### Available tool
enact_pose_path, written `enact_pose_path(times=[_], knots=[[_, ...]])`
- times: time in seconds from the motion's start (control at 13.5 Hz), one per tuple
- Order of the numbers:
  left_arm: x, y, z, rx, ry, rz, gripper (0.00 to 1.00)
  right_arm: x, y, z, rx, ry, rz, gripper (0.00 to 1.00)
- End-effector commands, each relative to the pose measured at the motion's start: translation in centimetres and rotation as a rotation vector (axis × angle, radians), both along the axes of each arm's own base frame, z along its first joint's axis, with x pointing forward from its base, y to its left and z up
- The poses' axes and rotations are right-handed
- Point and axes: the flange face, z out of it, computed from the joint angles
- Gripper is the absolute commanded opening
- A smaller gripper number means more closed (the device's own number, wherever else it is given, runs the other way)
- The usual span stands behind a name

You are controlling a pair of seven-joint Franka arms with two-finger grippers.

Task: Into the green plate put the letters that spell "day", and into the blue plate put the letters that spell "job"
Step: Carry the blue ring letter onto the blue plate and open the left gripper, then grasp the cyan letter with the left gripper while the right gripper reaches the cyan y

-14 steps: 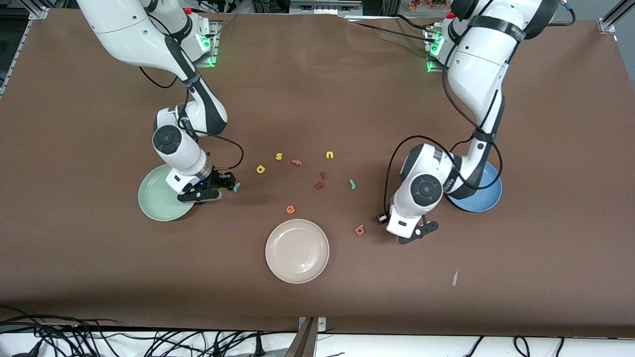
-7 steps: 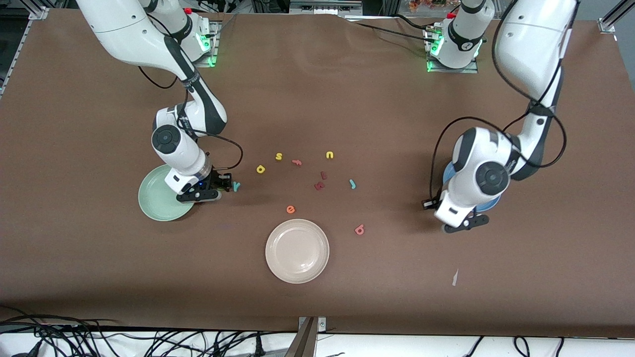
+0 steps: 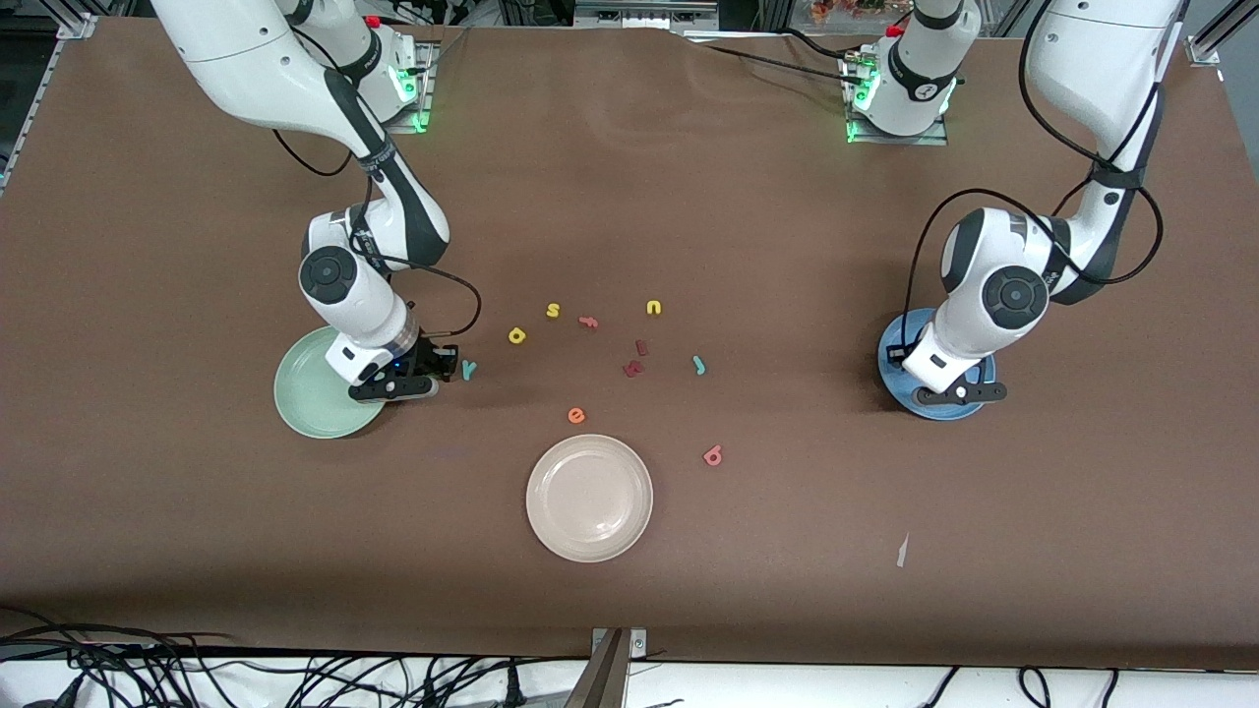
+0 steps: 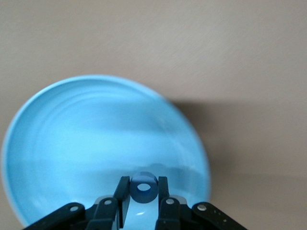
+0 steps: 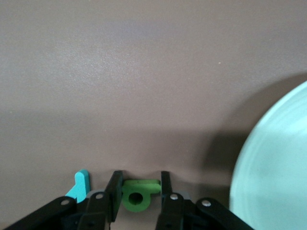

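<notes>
My left gripper (image 3: 900, 352) hangs over the blue plate (image 3: 969, 401), shut on the blue ring-shaped o (image 4: 144, 188). The left wrist view shows that plate (image 4: 72, 129) right below the jaws. Beside the green plate (image 3: 310, 388), my right gripper (image 3: 443, 365) is down at the table. Its fingers press both sides of the dark green a (image 5: 139, 196). The teal y (image 3: 469, 369) lies just beside those fingers, and the right wrist view shows this y (image 5: 80, 186) too. On the bare table lie the yellow d (image 3: 517, 335), the teal j (image 3: 699, 365) and the pinkish-red b (image 3: 714, 454).
A cream-white plate (image 3: 589, 498) sits nearest the front camera, with an orange e (image 3: 576, 415) just above it. A yellow s (image 3: 553, 310), a pink f (image 3: 588, 321), a yellow u (image 3: 654, 308) and two dark red pieces (image 3: 633, 369) are scattered mid-table.
The left arm has swung from beside the b to over the blue plate, carrying the o. The right gripper's fingers have shut on the green a next to the y.
</notes>
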Motion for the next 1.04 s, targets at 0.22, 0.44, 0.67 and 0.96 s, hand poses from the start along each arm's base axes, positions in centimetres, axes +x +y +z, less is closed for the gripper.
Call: enact_pose_path(times=[0.22,0.44,0.67,0.96], knots=[[1.0,-1.7,3.0,-0.022,0.054,0.018,1.00,0.3,0.1,1.5,0.004,-0.023,0.042,0.27],[3.1,-9.3,4.8,-0.130,0.056,0.121,1.00,2.5,-1.2,5.3,-0.030,0.031,0.082,0.27],[3.5,-17.9,4.1,-0.106,0.017,0.282,1.00,4.6,-5.5,7.8,-0.077,0.066,0.152,0.28],[3.5,-24.3,3.7,-0.190,-0.012,0.333,1.00,4.9,-9.3,7.4,-0.099,0.081,0.179,0.43]])
